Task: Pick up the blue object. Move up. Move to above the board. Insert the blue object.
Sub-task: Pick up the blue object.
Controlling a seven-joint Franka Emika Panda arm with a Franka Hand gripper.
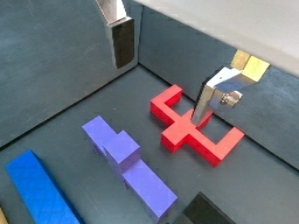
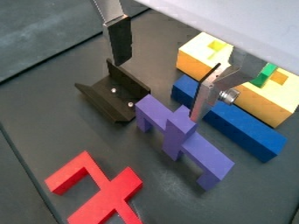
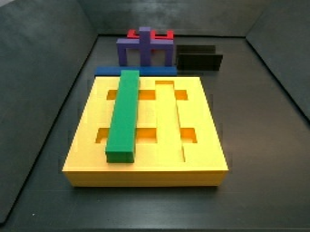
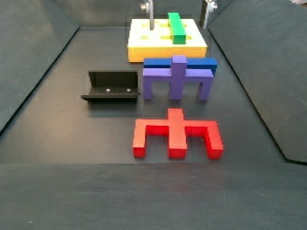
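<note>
Nearest me, the yellow-orange board carries a green bar in a groove. Behind it, the blue bar lies on the worktop clear of the purple forked block. My hand hovers above, spread wide, holding nothing.

The blue object, a long straight square-sectioned bar, lies flat across the worktop just below the board at upper centre in a side view (partly hidden by the purple piece). The board is a thick yellow-orange slab with long grooves and square cutouts. The gripper hangs above, jaws apart.
</note>
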